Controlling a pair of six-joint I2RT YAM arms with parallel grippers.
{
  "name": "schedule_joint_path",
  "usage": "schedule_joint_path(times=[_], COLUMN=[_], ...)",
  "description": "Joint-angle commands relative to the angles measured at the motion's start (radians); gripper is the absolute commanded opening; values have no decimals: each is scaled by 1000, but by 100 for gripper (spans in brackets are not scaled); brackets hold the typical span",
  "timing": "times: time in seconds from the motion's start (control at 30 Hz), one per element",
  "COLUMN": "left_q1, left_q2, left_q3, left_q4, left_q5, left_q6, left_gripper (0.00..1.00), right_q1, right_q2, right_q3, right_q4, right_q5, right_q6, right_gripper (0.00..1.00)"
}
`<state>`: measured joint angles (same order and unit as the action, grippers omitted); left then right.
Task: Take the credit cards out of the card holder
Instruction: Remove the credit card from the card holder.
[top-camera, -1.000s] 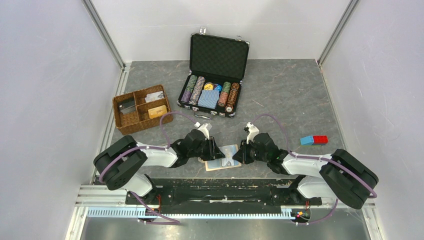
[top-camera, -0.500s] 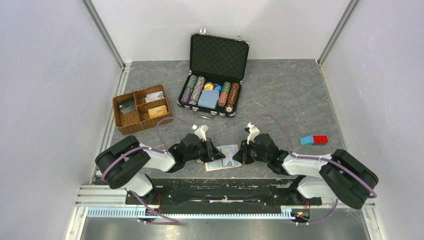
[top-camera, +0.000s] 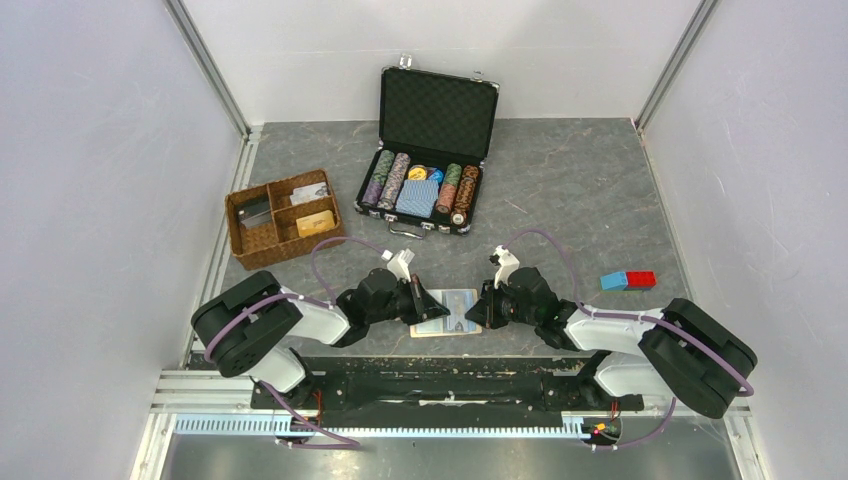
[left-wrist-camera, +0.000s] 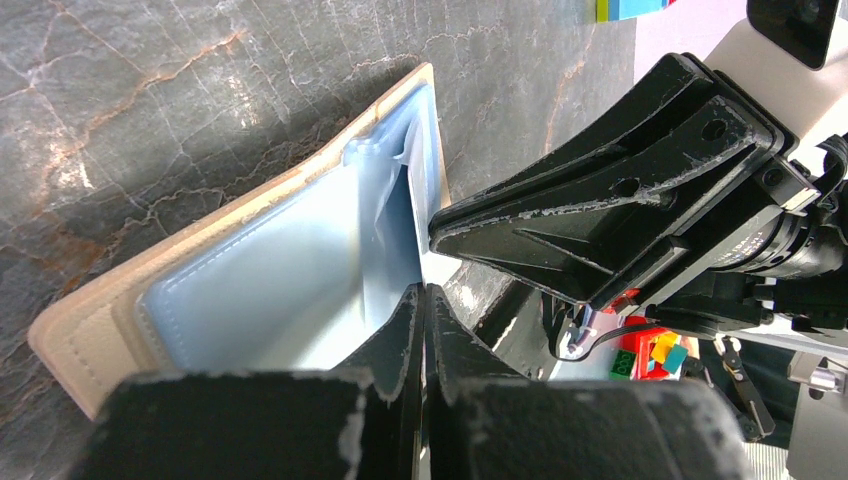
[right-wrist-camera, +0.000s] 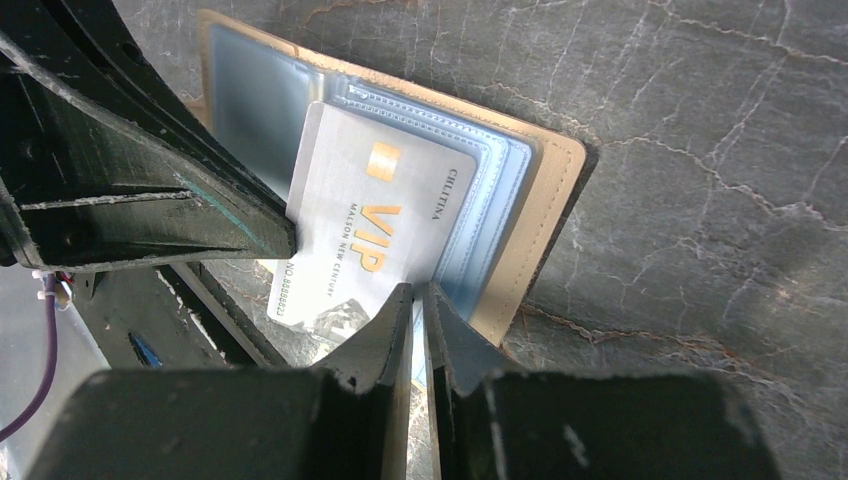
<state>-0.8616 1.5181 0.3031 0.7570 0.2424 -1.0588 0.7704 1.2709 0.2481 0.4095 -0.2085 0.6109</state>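
- The grey, veined counter (top-camera: 580, 190) carries everything; my two arms reach over its 6 o'clock edge.
- A black hard case (top-camera: 438, 110) stands open at 12 o'clock, lid upright, with rows of poker chips (top-camera: 385, 178) and a blue patterned deck (top-camera: 417, 197) inside.
- A brown wicker tray (top-camera: 236, 225) with compartments sits at 10 o'clock, well apart from my work.
- My left gripper (top-camera: 432, 305) lies low at the 9 o'clock side of the card holder. It is clenched, its fingertips pressed together at the mouth of the pale blue pocket. I cannot tell whether a card edge is pinched between them.
- My right gripper (top-camera: 472, 308) comes in from 3 o'clock, facing the left one. It is clenched to a thin slit on the card holder's layered pocket edge, grasping it.
- The card holder (top-camera: 455, 312) lies open and flat on the counter near 6 o'clock, between my two grippers, tan outside and blue-grey inside.
- One credit card (right-wrist-camera: 385, 215), silver with orange "VIP" lettering, sticks partly out of the pocket, tilted. The middle of one side edge touches my left gripper and a corner lies at my right fingertips.
- A small red and blue block (top-camera: 628, 280) rests at 3 o'clock, well apart.
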Motion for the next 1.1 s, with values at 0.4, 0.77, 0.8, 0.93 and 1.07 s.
schedule_joint_path(times=[0.4,0.77,0.8,0.93,1.07], left_q1=[58,107,110,111,111], left_q2=[-31,-68,-76,-111,-152], left_q3=[-16,-34,-27,-11,1], left_q4=[4,-76,-113,-211,-293], left_q5=[38,27,20,-9,-36], left_q6=[8,13,16,33,51], left_gripper=[2,2,2,2,2], right_q1=[5,4,4,4,5], right_q2=[15,27,27,31,30], right_q3=[-7,-4,-2,3,9], right_q4=[-23,-26,-28,-31,-37], right_q5=[18,21,24,26,28], right_q6=[-18,-25,-26,-30,-35], right_gripper=[9,8,8,8,8])
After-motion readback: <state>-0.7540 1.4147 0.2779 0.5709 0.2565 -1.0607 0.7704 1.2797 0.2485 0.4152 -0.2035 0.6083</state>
